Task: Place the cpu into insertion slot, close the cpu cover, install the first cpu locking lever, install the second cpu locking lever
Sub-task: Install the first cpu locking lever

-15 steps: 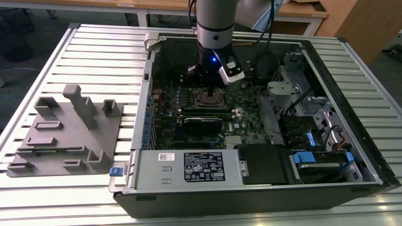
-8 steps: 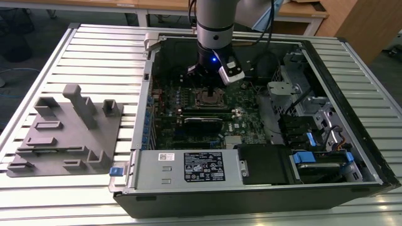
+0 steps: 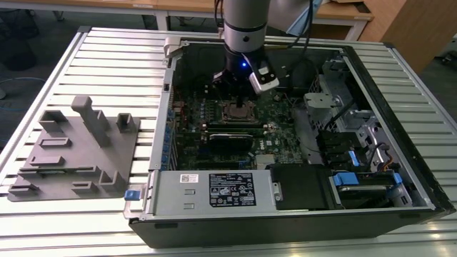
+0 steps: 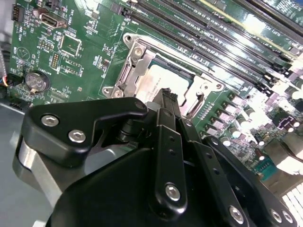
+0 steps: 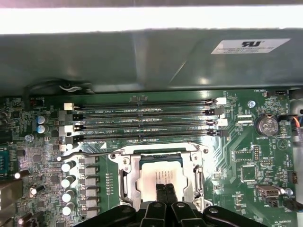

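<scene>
In both wrist views the black gripper [image 5: 165,187] covered the tool-side edge of the dull silver-grey square cpu [image 5: 158,170]. In the exterior view, the silvery-rimmed square insertion slot [image 3: 238,111] directly under the tool was visible.

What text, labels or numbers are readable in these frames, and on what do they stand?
Nothing can be read for certain.
Black-and-white label on the power supply: too small to read.
White sticker on the case wall: blurred.
White print beside the memory slots on the board: too small to read.
</scene>
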Controlling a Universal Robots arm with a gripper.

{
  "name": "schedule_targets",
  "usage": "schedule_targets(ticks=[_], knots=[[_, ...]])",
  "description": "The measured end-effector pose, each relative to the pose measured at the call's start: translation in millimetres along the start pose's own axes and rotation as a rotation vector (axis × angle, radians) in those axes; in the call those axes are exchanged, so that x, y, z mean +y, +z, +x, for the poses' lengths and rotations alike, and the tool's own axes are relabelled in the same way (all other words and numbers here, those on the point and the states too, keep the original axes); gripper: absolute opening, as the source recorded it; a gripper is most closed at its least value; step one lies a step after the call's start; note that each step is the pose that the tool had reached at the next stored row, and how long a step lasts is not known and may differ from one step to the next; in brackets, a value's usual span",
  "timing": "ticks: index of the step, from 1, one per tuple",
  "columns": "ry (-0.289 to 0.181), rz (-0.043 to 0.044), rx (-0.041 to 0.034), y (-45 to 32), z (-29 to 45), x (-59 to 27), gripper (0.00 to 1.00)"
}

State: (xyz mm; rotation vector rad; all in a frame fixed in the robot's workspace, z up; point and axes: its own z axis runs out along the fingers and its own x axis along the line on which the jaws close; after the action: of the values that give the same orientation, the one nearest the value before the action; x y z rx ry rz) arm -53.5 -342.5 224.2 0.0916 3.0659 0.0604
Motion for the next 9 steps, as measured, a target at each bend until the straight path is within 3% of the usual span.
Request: schedule_targets(ticks=[6, 9], knots=[[0.0, 0.0, 0.0, -11.8, -0.9, 0.5, 0.11], [0.0, -0.0003, -0.0001, -12.6, -0.9, 0.6, 0.11]])
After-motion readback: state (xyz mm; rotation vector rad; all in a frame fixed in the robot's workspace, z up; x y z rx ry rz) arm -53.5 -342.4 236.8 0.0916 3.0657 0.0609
